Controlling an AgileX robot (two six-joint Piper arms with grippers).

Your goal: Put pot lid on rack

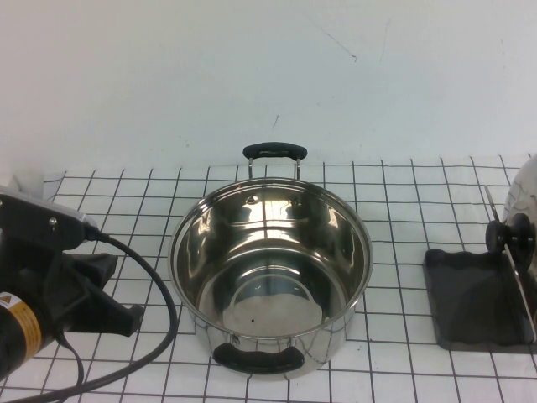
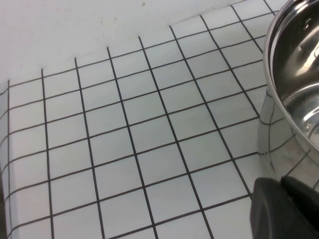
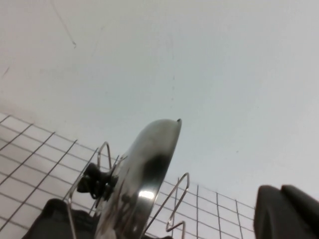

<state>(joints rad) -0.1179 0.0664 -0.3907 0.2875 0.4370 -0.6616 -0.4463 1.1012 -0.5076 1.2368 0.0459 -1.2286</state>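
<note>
The pot lid (image 1: 523, 195) stands on edge in the rack (image 1: 470, 302) at the table's far right, its black knob (image 1: 513, 236) facing the pot. In the right wrist view the lid (image 3: 139, 179) leans between the rack's wire bars (image 3: 178, 199). My right gripper (image 3: 282, 209) is shut and empty, clear of the lid; it is out of the high view. My left gripper (image 1: 132, 317) is shut and empty, high over the table just left of the pot. It also shows in the left wrist view (image 2: 282, 193).
A deep steel pot (image 1: 270, 277) with two black handles stands open in the middle of the table, between the left gripper and the rack; its wall shows in the left wrist view (image 2: 294, 99). The left arm's black cable (image 1: 159, 336) loops above the gridded tabletop. A white wall runs behind.
</note>
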